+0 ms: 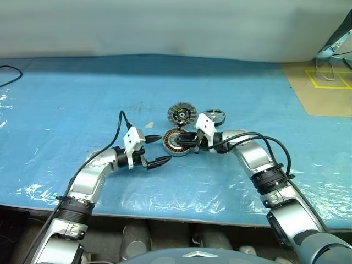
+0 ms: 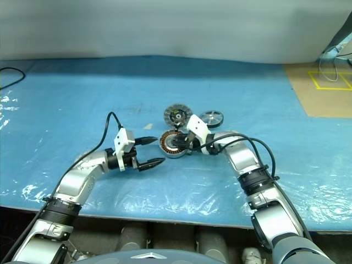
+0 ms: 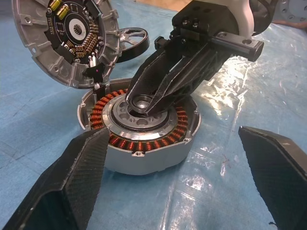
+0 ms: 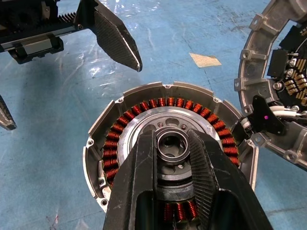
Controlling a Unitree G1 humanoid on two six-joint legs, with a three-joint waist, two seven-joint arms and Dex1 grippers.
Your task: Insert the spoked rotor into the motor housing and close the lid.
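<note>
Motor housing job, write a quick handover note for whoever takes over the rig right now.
Left gripper: open, holding nothing, beside the motor housing.
Right gripper: fingers shut on the small metal ring at the housing's centre.
Lid: open, tilted up behind the housing.
Spoked rotor: on the blue mat beside the lid, untouched.
Done: nothing inserted.
Left: insert rotor, close lid.

Blue plastic sheet covers the table below a pale wall.

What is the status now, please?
Left gripper open beside motor housing. Right gripper shut on housing's centre hub. Lid open, spoked rotor not yet inserted.
</note>
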